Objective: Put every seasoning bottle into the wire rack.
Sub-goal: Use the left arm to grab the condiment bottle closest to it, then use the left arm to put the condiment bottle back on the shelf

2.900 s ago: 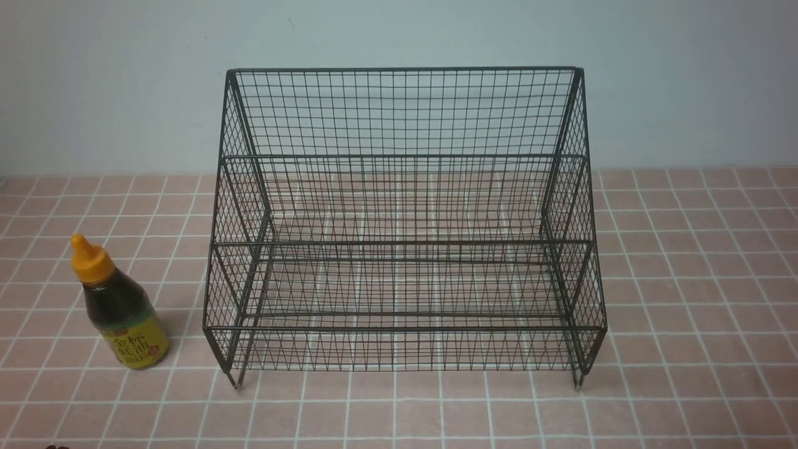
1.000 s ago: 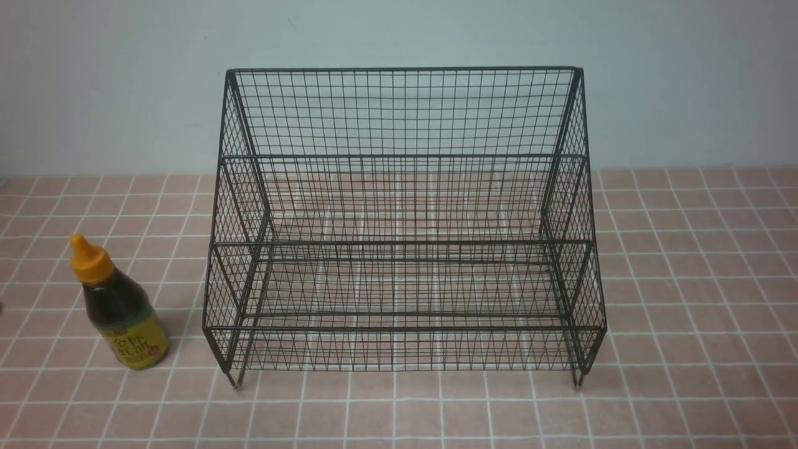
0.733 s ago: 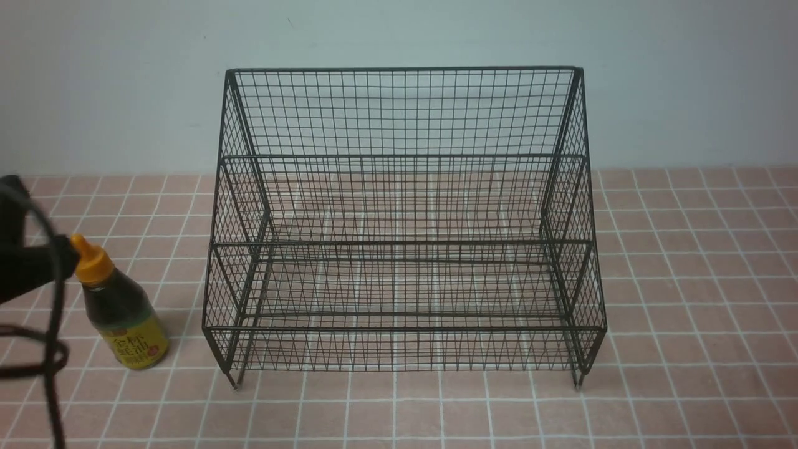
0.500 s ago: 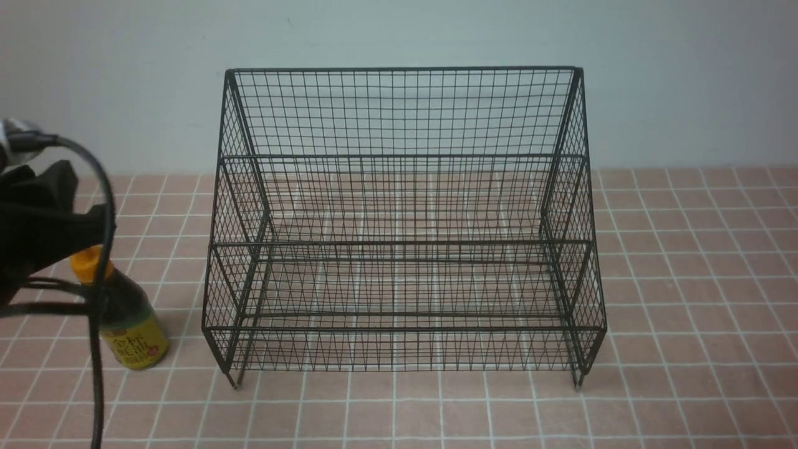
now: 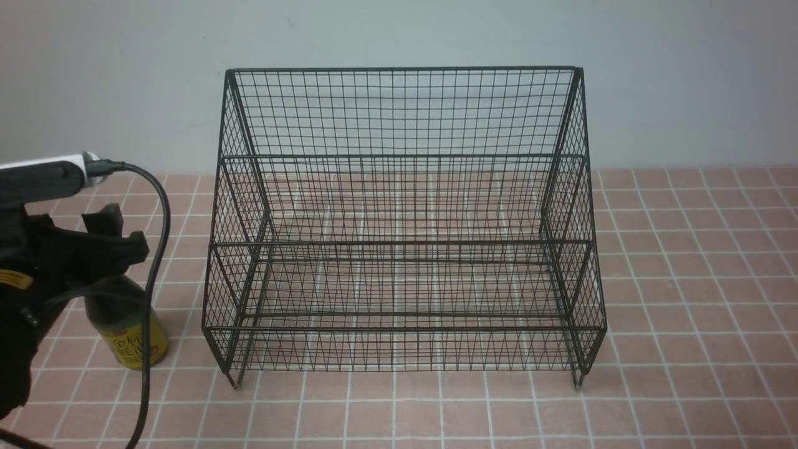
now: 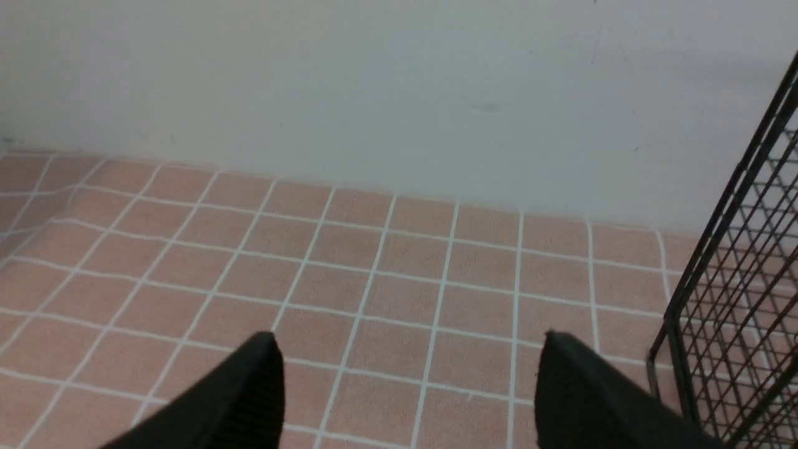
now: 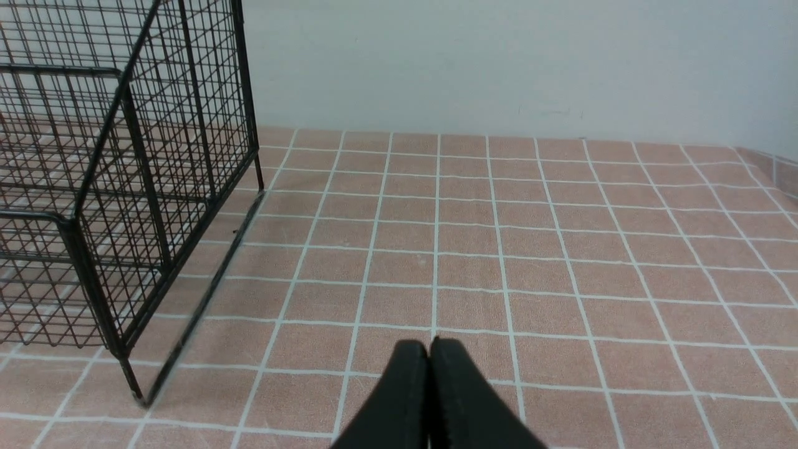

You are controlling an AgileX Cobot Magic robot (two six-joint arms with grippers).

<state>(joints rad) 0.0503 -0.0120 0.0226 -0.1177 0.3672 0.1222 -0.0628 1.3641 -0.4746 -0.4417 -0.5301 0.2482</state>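
Cable [image 5: 167, 215]: black, looping from the white-tipped top of the left arm, down past the bottle, towards the near edge of the front view.
Left arm [image 5: 25, 280]: black and bulky, filling the near left corner of the front view, partly in front of the bottle.
Left gripper [image 6: 409, 340]: released, with fingers [image 6: 249, 393] spread wide and only bare tile between them in the wrist view. In the front view at about cap height [image 5: 121, 240], hiding the bottle's cap and shoulder. Contact with the bottle impossible to tell.
Right gripper [image 7: 430, 349]: clenched on nothing, with fingers [image 7: 405, 399] pressed flat together. Well above the table, right of the rack and clear of its front right leg. Seen only in its own wrist view.
Bottle [image 5: 134, 343]: upright on the table, outside the rack, just left of the front left leg and apart from the wire. Visible only as a dark lower body and a yellow label with red print.
Rack [image 5: 402, 156]: black wire mesh, mid-table, on short legs. Stepped tiers rising towards a tall grid back, with sloping sides.
Table [image 5: 686, 312]: pink square tiles with white grout lines, running back under the rack to the wall.
Wall [image 5: 124, 75]: pale grey, plain, close behind the rack's back.
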